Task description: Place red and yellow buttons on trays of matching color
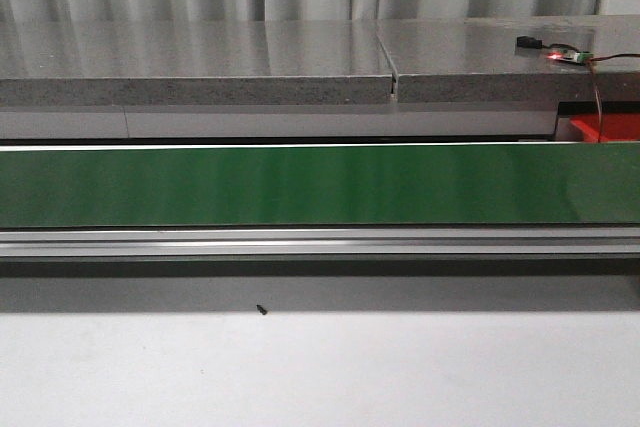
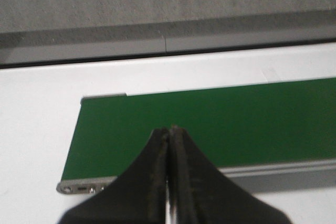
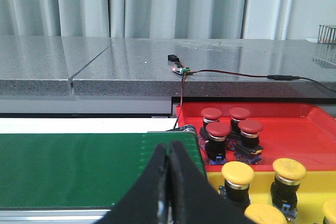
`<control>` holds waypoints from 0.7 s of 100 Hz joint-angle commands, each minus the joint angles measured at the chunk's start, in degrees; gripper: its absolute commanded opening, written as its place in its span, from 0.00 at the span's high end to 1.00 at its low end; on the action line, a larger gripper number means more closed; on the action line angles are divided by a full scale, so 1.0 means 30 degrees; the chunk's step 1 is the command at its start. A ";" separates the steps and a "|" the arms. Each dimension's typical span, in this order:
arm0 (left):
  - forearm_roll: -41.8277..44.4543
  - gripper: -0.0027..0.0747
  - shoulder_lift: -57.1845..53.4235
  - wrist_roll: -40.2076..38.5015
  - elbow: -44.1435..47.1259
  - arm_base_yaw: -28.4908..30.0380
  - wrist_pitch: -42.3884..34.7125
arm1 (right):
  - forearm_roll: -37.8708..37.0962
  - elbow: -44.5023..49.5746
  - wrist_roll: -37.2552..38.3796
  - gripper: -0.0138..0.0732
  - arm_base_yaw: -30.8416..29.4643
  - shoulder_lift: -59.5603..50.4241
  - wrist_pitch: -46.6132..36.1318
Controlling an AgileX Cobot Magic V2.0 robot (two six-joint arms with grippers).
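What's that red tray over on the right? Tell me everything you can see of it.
The red tray looks like glossy plastic with a raised rim. It sits flat just past the end of the green belt, below the grey stone ledge. Four red buttons stand upright in a cluster on it, each a domed red cap on a dark body. Its near edge meets a yellow tray carrying yellow buttons. In the front view only a red corner shows.
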 commanded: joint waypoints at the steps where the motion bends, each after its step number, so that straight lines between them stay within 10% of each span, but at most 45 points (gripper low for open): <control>1: 0.0091 0.99 -0.0297 -0.0458 0.0882 0.0236 -0.5087 | -0.0230 -0.0278 0.0003 0.92 -0.0003 -0.0420 -0.1411; 70: 0.0361 0.99 -0.6411 -0.1525 0.9345 0.0905 -1.0395 | -0.0230 -0.0278 0.0003 0.92 -0.0003 -0.0420 -0.1411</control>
